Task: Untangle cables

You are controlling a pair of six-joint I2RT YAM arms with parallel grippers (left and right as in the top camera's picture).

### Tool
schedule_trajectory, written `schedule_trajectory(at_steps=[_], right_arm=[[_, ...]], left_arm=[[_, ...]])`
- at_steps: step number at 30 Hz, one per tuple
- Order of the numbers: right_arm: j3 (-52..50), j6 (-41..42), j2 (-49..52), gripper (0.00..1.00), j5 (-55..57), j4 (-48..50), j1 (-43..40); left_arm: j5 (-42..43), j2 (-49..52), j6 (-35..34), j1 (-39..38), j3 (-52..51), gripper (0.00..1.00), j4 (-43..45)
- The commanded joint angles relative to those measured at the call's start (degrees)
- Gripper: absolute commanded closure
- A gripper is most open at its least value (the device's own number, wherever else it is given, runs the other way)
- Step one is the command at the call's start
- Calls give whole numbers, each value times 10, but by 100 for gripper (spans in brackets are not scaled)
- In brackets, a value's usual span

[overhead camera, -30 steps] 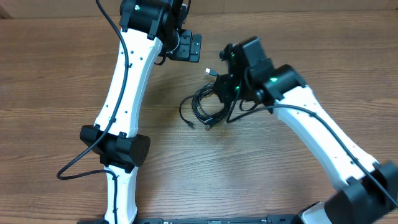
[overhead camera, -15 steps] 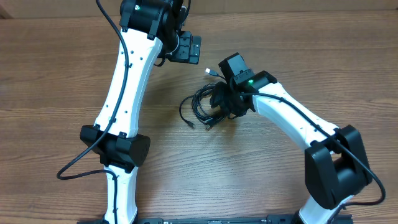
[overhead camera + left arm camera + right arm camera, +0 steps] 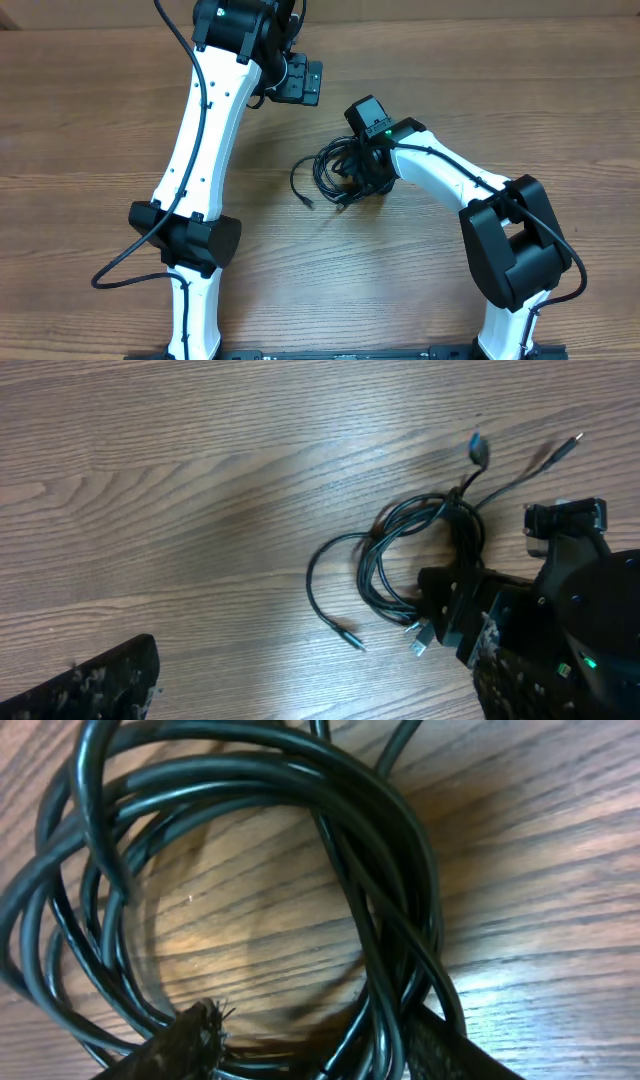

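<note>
One wood-grain table (image 3: 80, 150) carries the cables (image 3: 335, 170) near its middle: thin, glossy black cords in a loose round coil, with plug ends trailing out. The right gripper (image 3: 315, 1045) stands partly open, its rough fingertips (image 3: 190, 1040) astride several strands. The left gripper (image 3: 300, 78) hangs wide open, empty, well apart.

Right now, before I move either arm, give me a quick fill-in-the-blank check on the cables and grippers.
1. The right gripper is down at the cables; the ____ one stands apart.
2. The left gripper holds ____.
3. In the right wrist view, cable strands run ____ the two fingers.
Missing words: left; nothing; between.
</note>
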Motion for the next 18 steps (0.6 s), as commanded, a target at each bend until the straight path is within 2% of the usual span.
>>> schedule_trajectory(at_steps=[1,2,4,5,7,8,9,12,13,15,16,18], right_arm=[[-2,-1,5,27,13,3,-5],[-2,-1,5,5,13,3,-5],[-2,-7,5,0,13,3,-5],[-2,-16,5,2,13,3,-5],[-2,-20,5,39,14,3,-5],[-2,-20,6,52,13,3,-5],[-2,-20,6,57,13,4,-5],[-1,-21,5,60,8,9,-5],[2,-21,5,57,-1,9,-5],[14,-42,5,27,-33,9,-7],[25,-58,5,21,-51,7,-9],[45,-63,5,18,-61,-5,-13]], left_arm=[[2,-7,11,-1,1,0,0],[2,-7,11,-1,1,0,0],[2,-7,11,-1,1,0,0],[2,-7,11,-1,1,0,0],[2,-7,11,-1,1,0,0],[2,-7,11,-1,1,0,0],[2,-7,11,-1,1,0,0],[2,-7,11,-1,1,0,0],[2,-7,11,-1,1,0,0],[2,-7,11,-1,0,0,0],[2,-7,11,-1,-2,1,1],[2,-7,11,-1,-5,0,1]])
